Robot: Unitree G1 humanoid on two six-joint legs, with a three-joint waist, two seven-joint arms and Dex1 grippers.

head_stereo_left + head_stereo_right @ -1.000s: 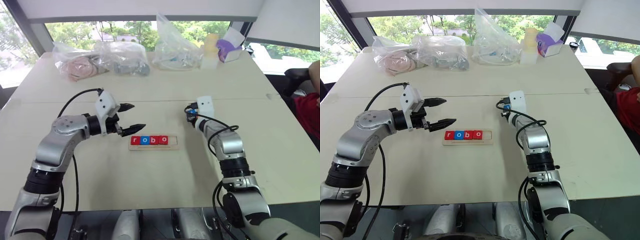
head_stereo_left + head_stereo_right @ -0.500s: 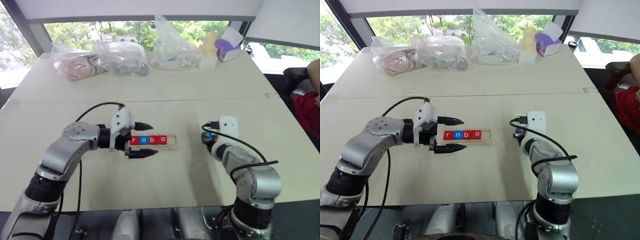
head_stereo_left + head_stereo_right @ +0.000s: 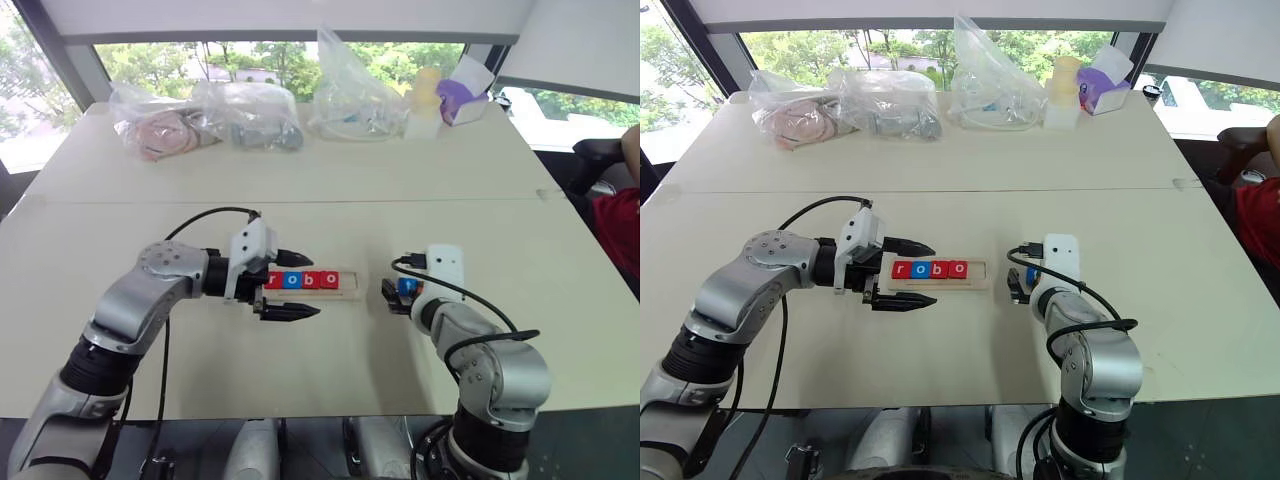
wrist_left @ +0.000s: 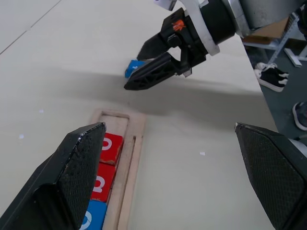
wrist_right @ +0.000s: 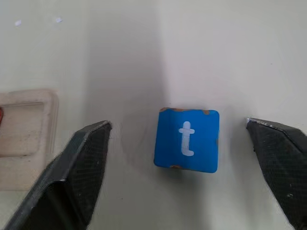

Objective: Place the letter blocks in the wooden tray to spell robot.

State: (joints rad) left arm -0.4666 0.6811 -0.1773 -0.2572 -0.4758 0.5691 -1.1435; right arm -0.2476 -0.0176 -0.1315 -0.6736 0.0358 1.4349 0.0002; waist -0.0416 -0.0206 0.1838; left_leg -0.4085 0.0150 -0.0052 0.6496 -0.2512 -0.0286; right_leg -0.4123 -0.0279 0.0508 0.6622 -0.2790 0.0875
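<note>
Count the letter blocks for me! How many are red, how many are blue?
Red blocks: 3, r, b and the last o, in the wooden tray.
Blue blocks: 2, the first o in the tray, t on the table.
Total: 5.

Five letter blocks in all: four sit in a row in the one wooden tray point(image 3: 345, 291), reading red r point(image 3: 273, 281), blue o point(image 3: 290, 281), red b point(image 3: 308, 280), red o point(image 3: 326, 279), so three red and one blue there. The fifth, a blue t point(image 5: 187, 139), lies on the tabletop point(image 3: 300, 190) just off the tray's right end, making two blue altogether. Along the far edge I count three clear plastic bags point(image 3: 258, 115), one purple tissue box point(image 3: 458, 100) and one pale yellow bottle point(image 3: 423, 100). Two robot arms point(image 3: 140, 300).
</note>
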